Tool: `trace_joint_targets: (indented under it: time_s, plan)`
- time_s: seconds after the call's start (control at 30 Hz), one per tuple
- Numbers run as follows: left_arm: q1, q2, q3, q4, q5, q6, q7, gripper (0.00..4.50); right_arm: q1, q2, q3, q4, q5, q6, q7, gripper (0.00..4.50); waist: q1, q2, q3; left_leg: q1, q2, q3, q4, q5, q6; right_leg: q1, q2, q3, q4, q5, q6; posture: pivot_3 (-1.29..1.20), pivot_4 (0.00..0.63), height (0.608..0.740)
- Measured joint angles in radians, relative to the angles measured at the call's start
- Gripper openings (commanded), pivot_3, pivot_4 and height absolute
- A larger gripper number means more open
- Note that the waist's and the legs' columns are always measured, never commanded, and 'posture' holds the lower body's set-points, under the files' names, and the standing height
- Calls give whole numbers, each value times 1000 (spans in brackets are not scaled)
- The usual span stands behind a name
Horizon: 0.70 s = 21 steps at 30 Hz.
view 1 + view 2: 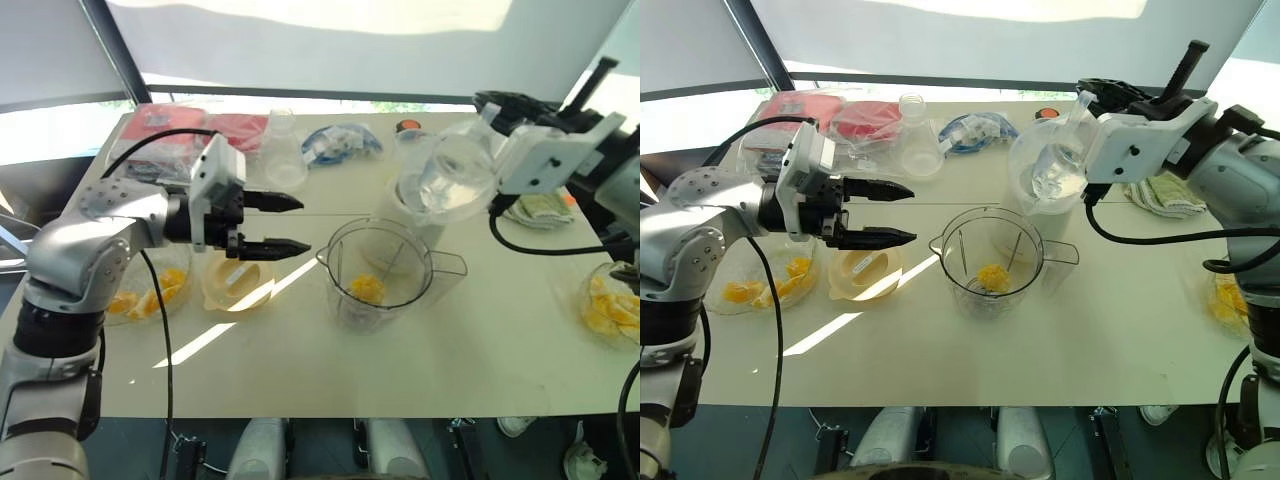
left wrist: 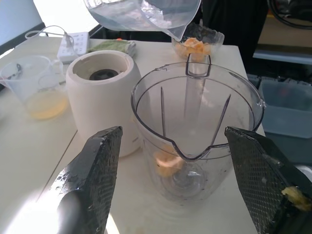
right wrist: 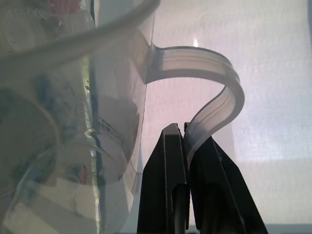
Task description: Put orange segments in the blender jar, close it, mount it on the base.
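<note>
Blender jar (image 1: 381,272) stands upright and uncovered near the middle of the tabletop (image 1: 480,360), toward the front edge, handle pointing to the robot's right. Orange segments (image 1: 366,288) lie at its bottom.

Base (image 2: 103,95), cream-white with a dark socket on top, sits just behind the jar, close beside it; contact cannot be told.

Left gripper (image 1: 283,223) hovers above the table to the left of the jar, fingers spread wide and empty, pointing at the jar. A bit of orange pulp clings to one fingertip (image 2: 295,195).

Right gripper (image 3: 186,141) has its fingers pressed together on the curved handle of a clear plastic jug, held tilted in the air above the base and behind the jar.

Shallow glass bowl (image 1: 148,290) with orange pieces near the left edge; a yellow juicer dish (image 1: 236,283) beside it. Another bowl of orange pieces (image 1: 608,305) at the right edge. A clear flask (image 1: 284,152) stands toward the back edge.
</note>
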Motion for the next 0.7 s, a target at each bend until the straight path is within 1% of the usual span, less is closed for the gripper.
trace_joint_targets:
  time_s: [0.3,0.4,0.47,0.53,0.7]
  plan:
    - [0,-18,-3,4,19,-2,-2,3481,-25,4,9,0,-35,-15,0,22,0,0,0,0,0,1,0,0,0,0,0,1,0,0,0,0,150,740]
    - [-1,-19,-4,9,28,-4,-4,3481,-30,22,8,-5,-26,6,0,22,0,0,0,0,0,1,0,0,0,0,0,1,0,0,0,0,150,740]
    - [-1,-22,-6,12,30,-4,-4,3481,-29,77,0,-25,28,90,1,22,-1,0,0,0,0,1,0,0,0,0,0,1,1,0,0,0,150,740]
    - [-2,-25,-11,12,31,-5,-5,3481,-13,133,-30,-63,119,219,16,22,1,0,0,0,1,1,0,0,0,-1,0,1,1,0,0,0,150,740]
    - [-2,-27,-19,16,33,-11,-6,3481,59,233,-165,-183,357,568,14,22,5,0,0,0,1,0,0,0,0,-1,0,1,2,0,0,0,150,740]
